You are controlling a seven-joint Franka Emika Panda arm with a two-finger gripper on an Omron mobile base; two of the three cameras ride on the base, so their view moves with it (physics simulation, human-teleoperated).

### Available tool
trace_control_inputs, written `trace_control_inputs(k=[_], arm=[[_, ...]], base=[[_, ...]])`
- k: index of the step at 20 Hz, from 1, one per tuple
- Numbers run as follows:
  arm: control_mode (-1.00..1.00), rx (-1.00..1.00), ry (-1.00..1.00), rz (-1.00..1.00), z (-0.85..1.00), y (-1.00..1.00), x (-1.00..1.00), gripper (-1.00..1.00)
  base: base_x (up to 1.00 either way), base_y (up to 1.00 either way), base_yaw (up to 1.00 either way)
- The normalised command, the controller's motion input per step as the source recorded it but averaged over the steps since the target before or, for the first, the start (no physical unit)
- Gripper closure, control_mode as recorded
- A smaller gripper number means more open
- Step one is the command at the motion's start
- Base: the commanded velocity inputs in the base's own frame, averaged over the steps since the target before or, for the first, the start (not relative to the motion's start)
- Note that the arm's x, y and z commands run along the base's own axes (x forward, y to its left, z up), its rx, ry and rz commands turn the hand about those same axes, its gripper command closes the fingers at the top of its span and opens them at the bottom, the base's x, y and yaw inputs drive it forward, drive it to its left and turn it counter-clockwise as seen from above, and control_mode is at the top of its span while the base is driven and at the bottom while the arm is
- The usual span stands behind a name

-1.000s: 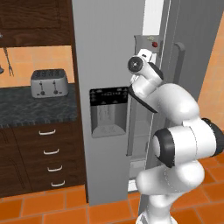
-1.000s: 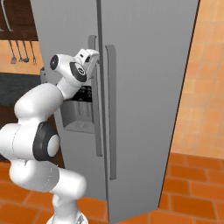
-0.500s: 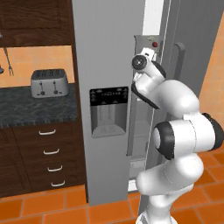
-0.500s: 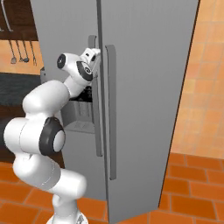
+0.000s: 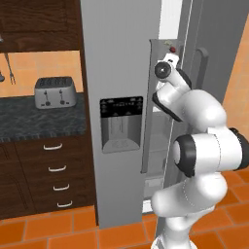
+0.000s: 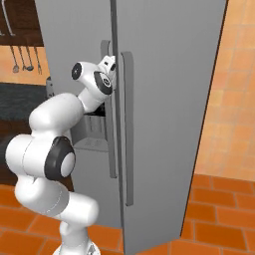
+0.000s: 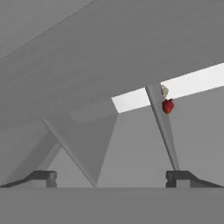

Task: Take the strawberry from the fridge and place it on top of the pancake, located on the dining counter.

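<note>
The grey two-door fridge (image 5: 116,58) stands in front of me, its doors parted by a narrow gap that shows shelves (image 5: 154,146). My gripper (image 5: 171,57) reaches into that gap at upper-handle height, beside the long door handles (image 6: 124,129). In the hand view the gripper (image 7: 111,177) is open, with nothing between its fingertips (image 7: 43,177). Far ahead in the grey interior sits the tiny dark-red strawberry (image 7: 167,106), just below a small pale lump (image 7: 164,91), against a slanted grey edge. The pancake and dining counter are out of view.
A black water dispenser (image 5: 121,124) is set in the left door. To the left, a dark wall counter carries a toaster (image 5: 54,92) above wood drawers (image 5: 53,170). Utensils (image 6: 22,45) hang on the orange wall. The floor is orange tile.
The hand has pushed a little further toward the gap between the fridge doors, and the arm has stretched after it. The fridge's right door has swung slightly further open.
</note>
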Motion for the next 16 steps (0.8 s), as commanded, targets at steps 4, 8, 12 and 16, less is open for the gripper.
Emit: trace_control_inputs(k=[4, 8, 12, 16], arm=[[-1.00, 0.00, -0.07, -0.14, 0.25, -0.57, -0.89, -1.00], [-1.00, 0.00, -0.01, -0.20, 0.34, -0.79, -0.47, -1.00], [-1.00, 0.00, 0.00, -0.22, 0.34, -0.90, -0.36, -1.00], [-1.00, 0.02, -0.02, -0.20, 0.25, -0.94, -0.42, -1.00]], base=[[0.00, 0.00, 0.00], [0.00, 0.00, 0.00], [0.00, 0.00, 0.00], [0.00, 0.00, 0.00]])
